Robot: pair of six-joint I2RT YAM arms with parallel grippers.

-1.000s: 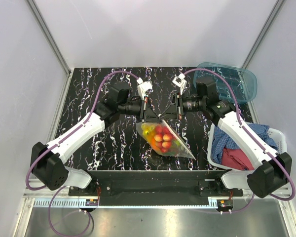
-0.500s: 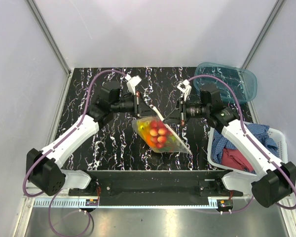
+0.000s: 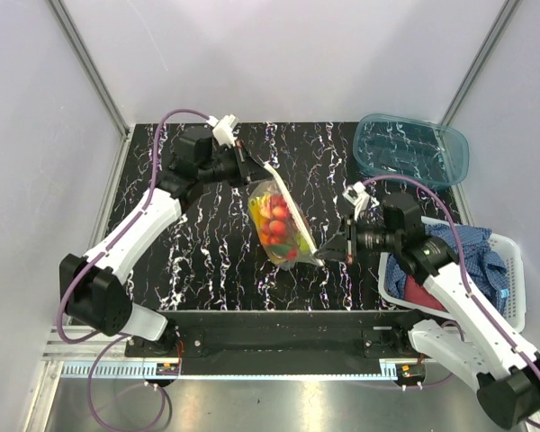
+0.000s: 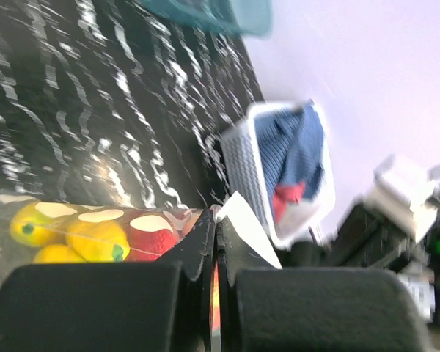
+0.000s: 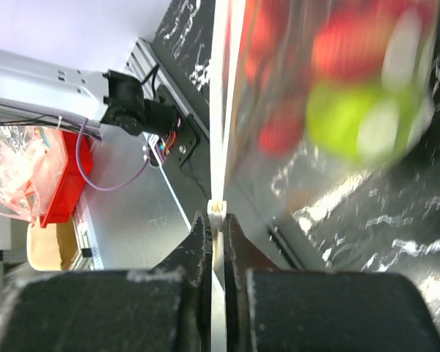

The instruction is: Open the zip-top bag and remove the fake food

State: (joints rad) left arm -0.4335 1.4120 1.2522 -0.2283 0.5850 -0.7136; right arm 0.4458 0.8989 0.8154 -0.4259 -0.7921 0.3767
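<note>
The zip-top bag (image 3: pixel 279 220) hangs stretched between my two grippers above the table's middle. It holds the fake food (image 3: pixel 275 225): red, yellow, orange and green pieces. My left gripper (image 3: pixel 255 168) is shut on the bag's upper far corner. My right gripper (image 3: pixel 327 253) is shut on the white zip slider at the lower near end of the zip strip. In the left wrist view the left gripper (image 4: pixel 217 229) pinches the bag edge, with yellow and red fruit (image 4: pixel 95 238) beside it. In the right wrist view the right gripper (image 5: pixel 217 216) clamps the slider on the strip (image 5: pixel 218 110).
A teal translucent tray (image 3: pixel 412 148) lies at the back right. A white slatted basket (image 3: pixel 508 270) with blue and red cloths stands at the right edge. The black marbled table (image 3: pixel 198 252) is walled by white panels on three sides.
The left gripper has moved back and left, the right gripper forward and right. The bag now hangs stretched along a steeper diagonal, with the slider farther from the left corner.
</note>
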